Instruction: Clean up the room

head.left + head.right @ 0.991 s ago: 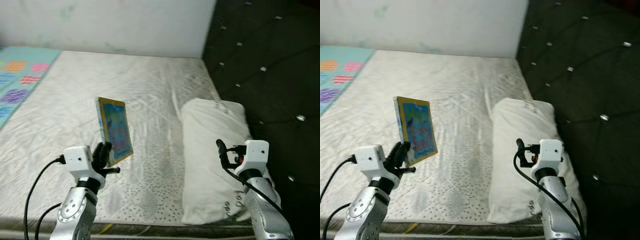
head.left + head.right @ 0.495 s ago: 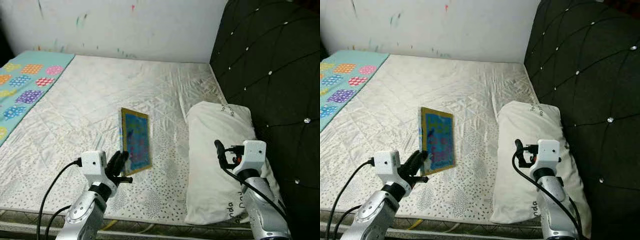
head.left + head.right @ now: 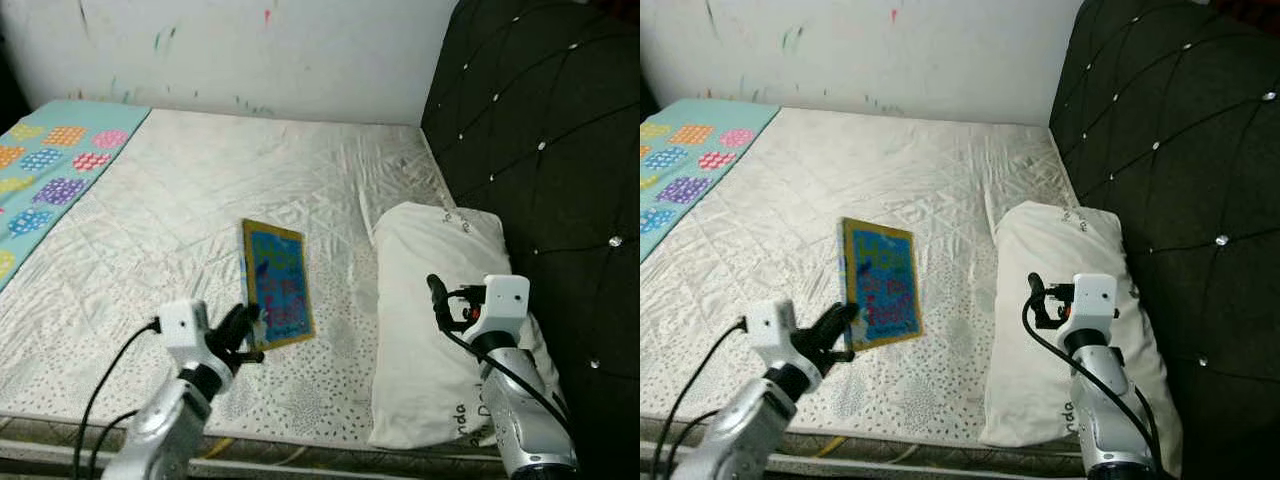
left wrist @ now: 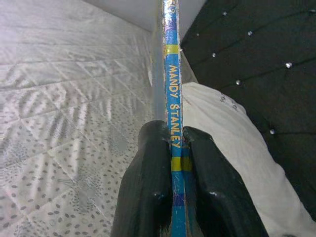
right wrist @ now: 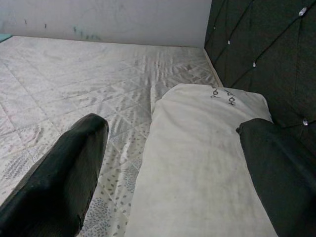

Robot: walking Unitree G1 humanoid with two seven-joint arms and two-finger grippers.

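Your left tool (image 3: pixel 243 328) is clamped on the lower edge of a picture book (image 3: pixel 277 283), with one black finger (image 4: pixel 150 192) pressed to each side of its blue spine. The book has a yellow border and a blue cover, and you are holding it upright above the near part of the bed (image 3: pixel 190 190), tilted a little, so it sits well clear of the white quilted mattress. In the left wrist view you can read "MANDY STANLEY" in yellow letters along the spine. Your right tool (image 3: pixel 440 300) hovers over the white pillow (image 3: pixel 430 270), its two fingers (image 5: pixel 59 177) spread wide with nothing between them. The pillow lies along the bed's right side, just beside the dark tufted headboard (image 3: pixel 540 150), and some dark lettering shows at its far end and again near its front corner. At the far left of the bed lies a teal blanket (image 3: pixel 50 165) with coloured dotted patches. Behind the bed stands a pale wall (image 3: pixel 250 50) carrying a few small paint marks.
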